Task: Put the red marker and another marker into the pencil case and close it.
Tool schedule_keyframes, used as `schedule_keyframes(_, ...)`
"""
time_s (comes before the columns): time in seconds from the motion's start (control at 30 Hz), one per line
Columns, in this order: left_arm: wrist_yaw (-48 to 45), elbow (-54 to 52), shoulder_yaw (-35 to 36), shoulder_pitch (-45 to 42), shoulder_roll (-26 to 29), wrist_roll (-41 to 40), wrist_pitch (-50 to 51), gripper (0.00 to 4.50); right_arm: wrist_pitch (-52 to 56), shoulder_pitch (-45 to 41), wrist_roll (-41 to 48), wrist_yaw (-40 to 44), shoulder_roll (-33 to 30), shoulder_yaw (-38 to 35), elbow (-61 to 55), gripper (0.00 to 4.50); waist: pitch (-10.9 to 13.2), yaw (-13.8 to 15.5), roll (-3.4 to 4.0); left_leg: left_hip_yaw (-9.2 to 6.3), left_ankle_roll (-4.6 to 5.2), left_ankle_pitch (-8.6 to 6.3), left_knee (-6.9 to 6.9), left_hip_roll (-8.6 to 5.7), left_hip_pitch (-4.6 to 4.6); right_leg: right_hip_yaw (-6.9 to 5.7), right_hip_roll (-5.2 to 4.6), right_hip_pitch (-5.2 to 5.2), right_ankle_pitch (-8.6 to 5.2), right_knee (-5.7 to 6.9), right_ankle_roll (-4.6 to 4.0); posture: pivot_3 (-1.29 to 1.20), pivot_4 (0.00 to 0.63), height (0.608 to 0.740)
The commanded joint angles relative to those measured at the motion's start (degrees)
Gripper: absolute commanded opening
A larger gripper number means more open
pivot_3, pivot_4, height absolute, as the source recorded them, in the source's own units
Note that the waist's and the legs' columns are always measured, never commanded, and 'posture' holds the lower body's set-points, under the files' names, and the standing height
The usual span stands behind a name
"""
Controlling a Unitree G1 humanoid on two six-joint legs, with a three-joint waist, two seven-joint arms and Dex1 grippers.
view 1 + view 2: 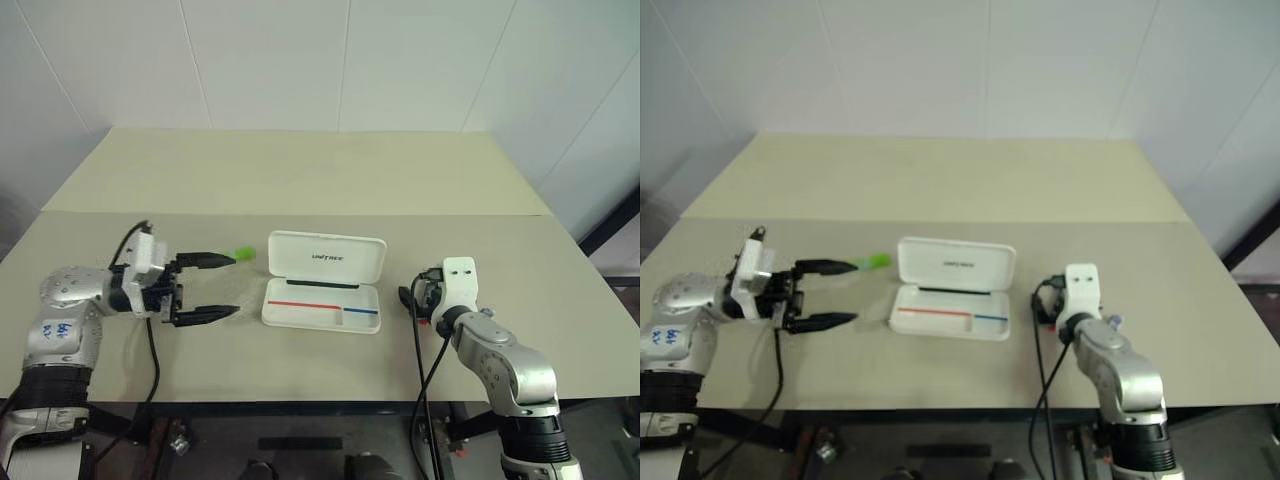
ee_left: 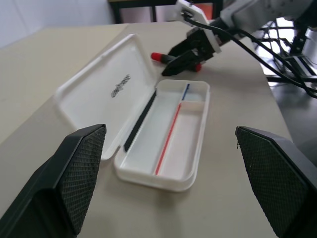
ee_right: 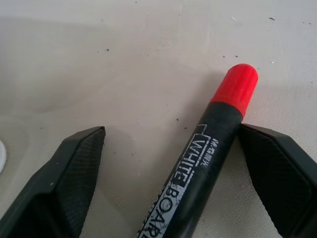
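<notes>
Right up close in the right wrist view, the red marker [image 3: 213, 153] is seen lying flat on the surface [image 1: 300, 170], sitting between the two fingers of the right pincer [image 3: 171, 163], with one finger [image 3: 282, 178] just about touching the marker's body near the red cap, though real contact can't be confirmed. That pincer is spread fairly wide and nothing is gripped by it yet; the marker is only bracketed. From the head views, the right pincer [image 1: 412, 298] is placed down low, just off the right end of the pencil case [image 1: 322, 283]. The case is parked mid-surface with its lid flipped up and back, the tray facing up with its red-and-blue stripe showing, and nothing is seen inside it so far. Over on the other side, the left pincer [image 1: 208, 288] is held wide and carries nothing, pointed toward the case from the left. The green marker [image 1: 243, 254] is lying near the case's left rear corner, just past the tip of the upper left finger [image 1: 205, 260], not held. So the step in hand looks like the pick of the red marker, with neither marker packed and the lid still to be shut. Next move, by my guess: the right fingers need to be squeezed onto the black barrel, squarely enough that it isn't rolled away, then it gets lifted and carried over the open tray. The green one would be handled after.
</notes>
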Motion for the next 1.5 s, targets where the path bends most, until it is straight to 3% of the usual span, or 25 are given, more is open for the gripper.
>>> schedule_keyframes(0.03,-1.39,2.33,1.79,-1.26,1.57,-0.34,-2.41,4.5,1.41,0.57,-0.37,-0.54,1.42,-0.93,0.82,3.54,0.0,0.02,-0.01,0.0,0.0,0.0,-0.01,0.0,0.0,-0.01,-0.01,0.0,0.0,0.0,0.0,0.0,0.15,0.74)
schedule_keyframes(0.23,-1.85,2.39,1.47,-1.91,0.73,-1.14,-2.58,4.5,0.78,0.23,-0.98,1.04,2.2,-0.98,-0.87,1.44,-0.05,-0.24,-0.08,-0.04,0.0,0.0,-0.05,0.05,0.0,0.01,-0.07,0.0,0.0,-0.01,-0.01,0.0,0.15,0.74)
schedule_keyframes(0.33,-2.08,2.37,1.34,-2.01,0.27,-1.37,-2.35,4.5,0.11,-0.82,-1.22,2.07,1.15,-1.54,-1.96,0.61,-0.05,-0.14,-0.08,-0.04,0.0,0.0,-0.04,0.04,0.01,-0.03,-0.06,0.01,0.0,0.02,-0.01,0.0,0.15,0.74)
schedule_keyframes(0.73,-2.68,3.31,1.29,-2.83,-1.28,-1.35,-2.58,4.5,-2.54,-12.89,1.92,12.67,-9.63,-4.13,-7.87,0.61,0.0,-0.09,0.0,-0.27,0.0,0.0,-0.19,0.02,-0.14,0.11,-0.07,-0.37,-0.01,0.04,-0.02,0.0,0.15,0.74)
schedule_keyframes(0.97,-2.82,3.36,1.38,-2.61,-2.28,-1.5,-2.63,4.5,-2.97,-23.42,8.65,20.88,-9.67,-2.02,-10.37,0.61,0.04,-0.63,0.06,-0.27,0.0,0.0,-0.19,0.09,-0.28,0.16,-0.06,-0.6,-0.01,0.14,-0.02,0.0,0.15,0.74)
schedule_keyframes(1.1,-3.12,3.47,1.55,-2.27,-2.74,-1.54,-2.73,4.5,1.6,-25.86,14.45,35.37,-14.65,9.05,-15.76,0.61,0.05,-1.13,0.07,-0.32,0.0,0.0,-0.18,0.09,-0.32,0.12,-0.12,-0.6,-0.01,0.12,-0.02,0.0,0.15,0.74)
schedule_keyframes(1.27,-3.03,2.66,1.5,-1.33,-3.49,-1.64,-2.82,4.5,-0.53,-25.5,14.36,45.37,-17.55,19.28,-16.46,0.61,0.05,-1.32,0.07,-0.37,0.0,0.0,-0.08,0.05,-0.37,0.08,-0.29,-0.58,-0.01,0.11,-0.02,0.0,0.15,0.74)
schedule_keyframes(1.4,-2.4,1.09,1.96,0.31,-3.83,-2.07,-2.49,4.5,-10.67,-25.07,3.61,50.97,-19.81,29.64,-9.0,0.61,0.05,-1.41,0.06,-0.42,0.0,0.0,0.0,0.05,-0.39,0.04,-0.29,-0.57,-0.01,0.14,-0.02,0.0,0.15,0.74)
schedule_keyframes(1.5,-1.99,-0.07,2.11,1.31,-3.76,-2.38,-2.24,4.5,-17.35,-26.38,-2.37,52.81,-18.78,32.78,-1.43,0.61,0.05,-1.35,0.05,-0.41,0.0,0.0,0.05,0.04,-0.38,0.04,-0.25,-0.59,-0.01,0.2,-0.02,0.0,0.15,0.74)
